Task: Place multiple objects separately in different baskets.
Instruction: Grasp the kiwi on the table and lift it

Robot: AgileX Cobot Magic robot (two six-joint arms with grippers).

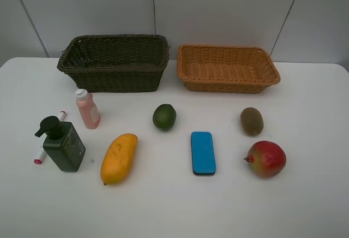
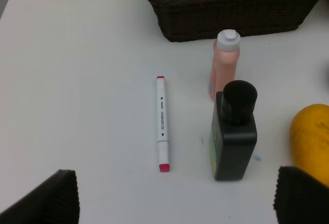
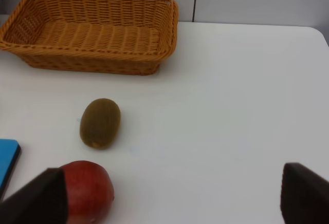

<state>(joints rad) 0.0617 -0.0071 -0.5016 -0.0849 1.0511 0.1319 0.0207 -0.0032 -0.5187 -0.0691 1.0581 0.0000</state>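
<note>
Nothing sorted: dark basket [image 1: 114, 79] and orange basket [image 1: 229, 83] at twelve o'clock sit empty; all objects [image 1: 203, 152] lie on the bench [image 1: 174, 213]. Left tool [image 2: 177, 198] and right tool [image 3: 172, 196] gape apart.

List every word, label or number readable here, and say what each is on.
No text can be read for certain.
white-pink marker: dark print along the barrel, too small to read.
dark-green pump bottle: side label, blurred.
pink bottle: label edge, unreadable.

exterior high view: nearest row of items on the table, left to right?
From the left: dark-green pump bottle → yellow-orange mango → blue eraser block → red-green mango. The marker is left out: it overlaps that bottle.
</note>
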